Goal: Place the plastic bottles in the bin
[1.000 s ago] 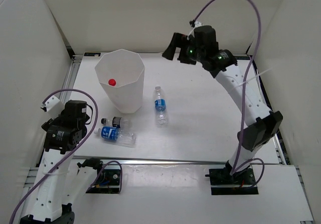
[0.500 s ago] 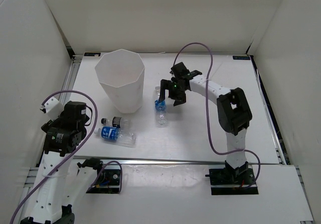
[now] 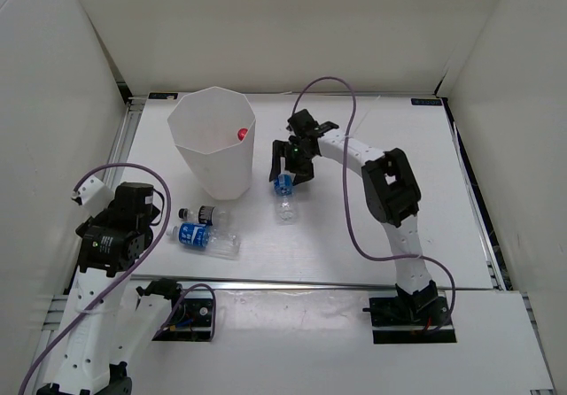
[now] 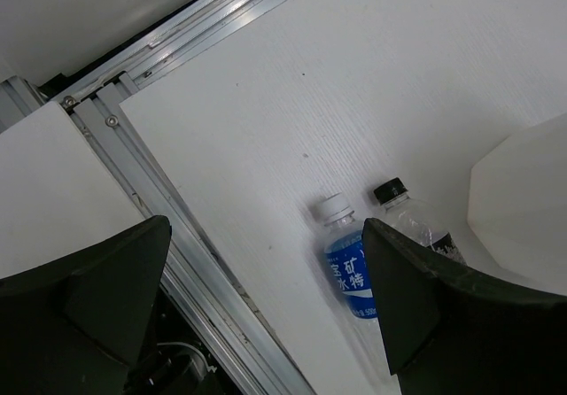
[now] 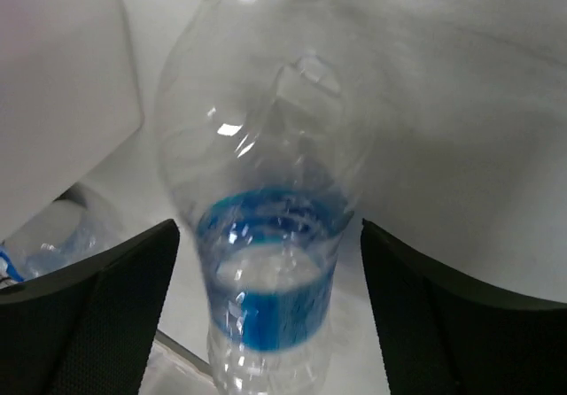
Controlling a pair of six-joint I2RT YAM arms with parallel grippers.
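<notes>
The white table (image 3: 301, 244) carries everything; an aluminium rail (image 3: 310, 284) runs along its 6 o'clock edge. The tall white bin (image 3: 213, 151) stands upright on it at about 10 o'clock from the middle. Just beside the bin, at its 3 o'clock, the central bottle (image 3: 285, 207) lies on its side along the 12-to-6 line, its clear end toward 6 o'clock. At about 8 o'clock two more bottles lie side by side, caps toward 9 o'clock; the black-capped bottle (image 3: 205, 213) is nearest the bin's foot; the white-capped bottle (image 3: 202, 237), blue-labelled, lies at its 6 o'clock.
</notes>
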